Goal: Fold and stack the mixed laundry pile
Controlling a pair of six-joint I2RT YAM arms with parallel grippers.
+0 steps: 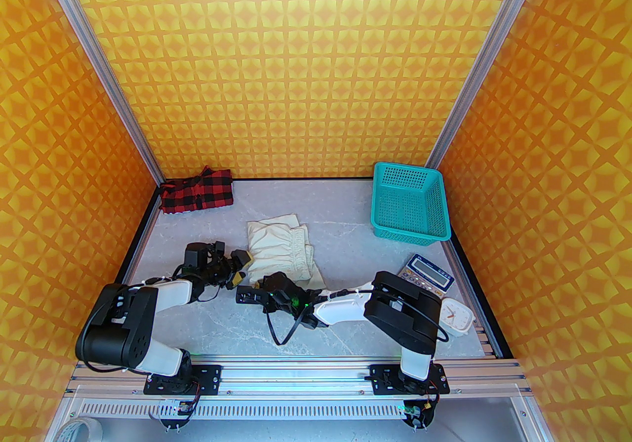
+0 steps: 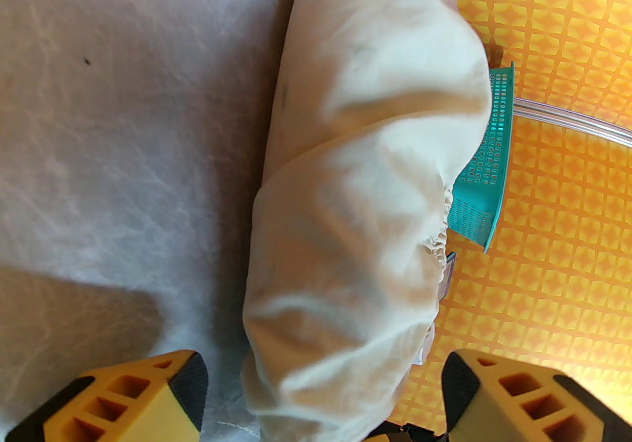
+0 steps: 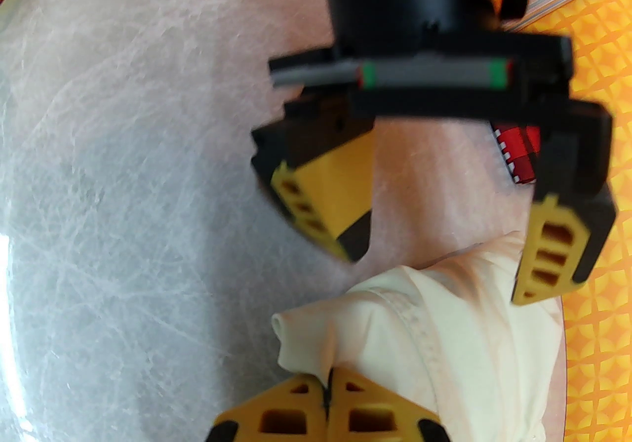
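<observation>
Lying rumpled on the marbled table (image 1: pixel 345 242), cream garment (image 1: pixel 269 247) shows gathered band (image 1: pixel 299 252).

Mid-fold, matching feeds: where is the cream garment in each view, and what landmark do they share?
Top external: cream garment, centre of the table.
Left wrist: mid-frame, running top to bottom, its end between the open left fingers.
Right wrist: lower right, its corner at the shut right fingers.
Shared landmark: the left gripper, open at the garment's edge in all three.
</observation>
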